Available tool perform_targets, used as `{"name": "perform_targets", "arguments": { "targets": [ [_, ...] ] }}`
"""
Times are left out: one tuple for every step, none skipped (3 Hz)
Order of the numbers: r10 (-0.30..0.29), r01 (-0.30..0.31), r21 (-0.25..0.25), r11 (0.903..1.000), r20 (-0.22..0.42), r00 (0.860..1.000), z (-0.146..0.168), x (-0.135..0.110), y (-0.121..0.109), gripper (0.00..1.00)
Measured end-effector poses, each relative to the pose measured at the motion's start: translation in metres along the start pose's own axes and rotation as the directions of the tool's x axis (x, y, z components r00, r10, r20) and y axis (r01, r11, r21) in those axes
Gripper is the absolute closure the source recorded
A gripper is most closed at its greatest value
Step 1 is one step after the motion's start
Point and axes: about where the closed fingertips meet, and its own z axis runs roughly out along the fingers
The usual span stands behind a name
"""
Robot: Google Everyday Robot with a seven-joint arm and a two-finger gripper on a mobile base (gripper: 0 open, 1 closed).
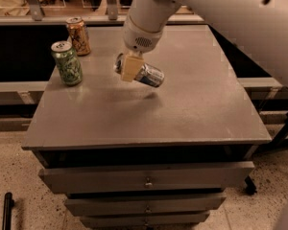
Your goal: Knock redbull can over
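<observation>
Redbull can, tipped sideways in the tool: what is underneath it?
Only grey table top and a shadow. The tool clamps the redbull can above them; the can's far side is covered.

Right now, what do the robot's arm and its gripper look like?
The arm is fat, round and smooth white, with one small dark dot. Its wrist end has a circle of tiny holes. The gripper, above the middle of the grey table at the redbull can, shows a flat, blocky tan finger.
</observation>
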Motion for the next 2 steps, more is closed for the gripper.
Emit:
{"name": "perform_targets", "arguments": {
  "targets": [
    [-0.034,0.029,-0.049,0.9984,-0.096,0.995,0.025,0.005,-0.02,1.0],
    [-0.06,0.037,-0.105,0.9938,-0.228,0.972,0.046,0.016,-0.029,0.76]
  ]
}}
